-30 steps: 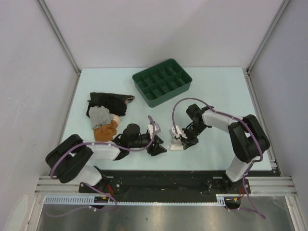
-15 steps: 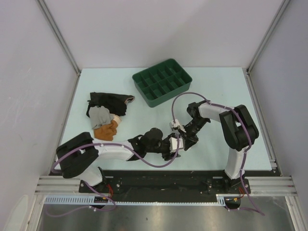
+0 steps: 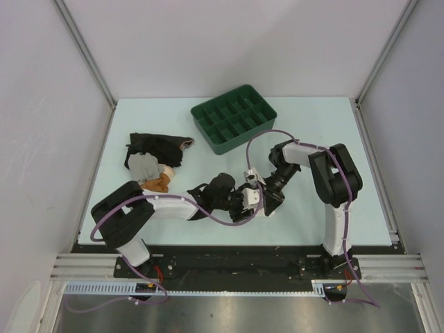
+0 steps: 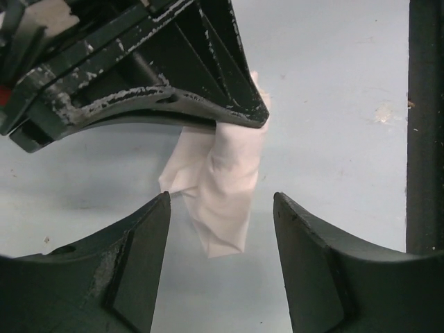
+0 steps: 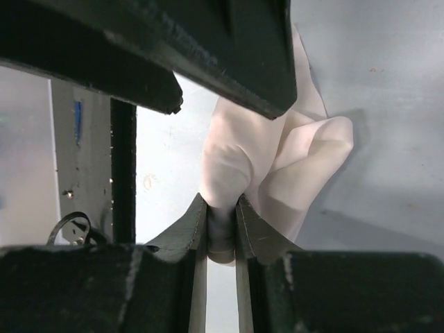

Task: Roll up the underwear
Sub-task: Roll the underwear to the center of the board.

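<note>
- While the right gripper (image 5: 222,218) pinched one fold, the underwear (image 5: 277,146) looked cream-white, bunched into soft lengthwise creases.
- The left gripper (image 4: 220,205) stood spread, the cloth just ahead of its fingertips.

Cream-white underwear (image 4: 223,182) — dark green tray (image 3: 247,139), pale blue table (image 3: 316,125)

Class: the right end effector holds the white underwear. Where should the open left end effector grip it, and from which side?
Probably the free end of the underwear, the narrow bunched tail beyond the pinch of the right end effector. It lies in line with the open left end effector, so advance straight ahead and close across its width.
</note>
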